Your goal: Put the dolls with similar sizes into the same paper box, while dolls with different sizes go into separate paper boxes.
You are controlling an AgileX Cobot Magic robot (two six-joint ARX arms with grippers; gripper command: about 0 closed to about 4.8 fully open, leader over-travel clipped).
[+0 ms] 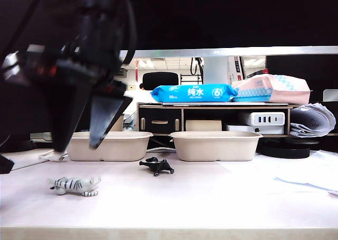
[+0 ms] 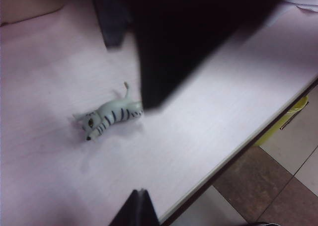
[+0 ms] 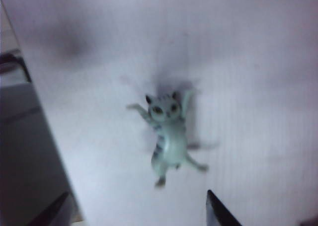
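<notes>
Pale desk [image 1: 211,198] – tiger [image 1: 75,185] lies under right pincer [image 3: 136,206], prongs apart, empty; left pincer [image 2: 134,116] apart above it; black creature [image 1: 156,166] near trays [image 1: 215,145]

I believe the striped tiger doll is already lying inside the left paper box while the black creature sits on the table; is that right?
Not quite: the striped tiger doll lies on the table, in front of the left paper box, as the exterior view shows. The black creature is indeed on the table.
</notes>
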